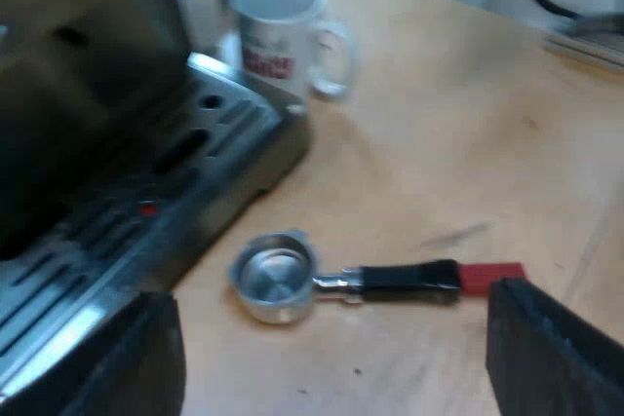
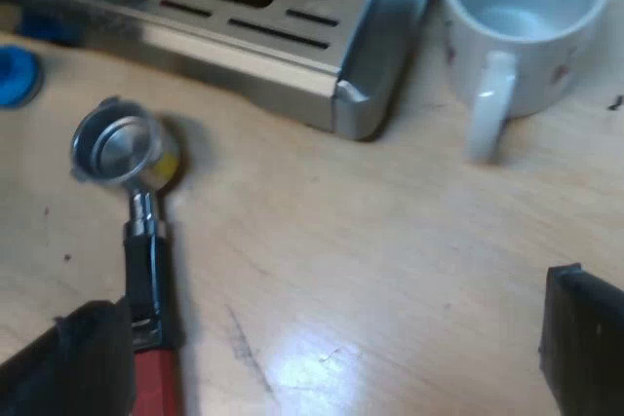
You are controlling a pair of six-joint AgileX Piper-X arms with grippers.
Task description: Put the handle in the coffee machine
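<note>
Holder (image 1: 363, 282) loose beside machine (image 1: 146, 172), left tool (image 1: 331, 348) and right tool (image 2: 331, 338) both spread empty, red end (image 2: 156, 385) half hidden

The espresso machine (image 1: 107, 85) is dark above. Its tray (image 1: 210, 138) is silver-grey, with rows of black slots and one small red dot among them. The mug (image 1: 283, 31), just beside the machine's corner, is white inside and outside and has a red print on its side. The holder (image 1: 292, 280), at the machine's front, has a shiny silver basket, a black handle and a bright red end. A blue thing (image 2: 15, 75) lies near the machine's front edge. The table (image 1: 439, 143) under the machine is light yellowish-brown wood with a few faint dark marks. The left gripper (image 1: 336, 362) and the right gripper (image 2: 331, 353) have black fingers.
</note>
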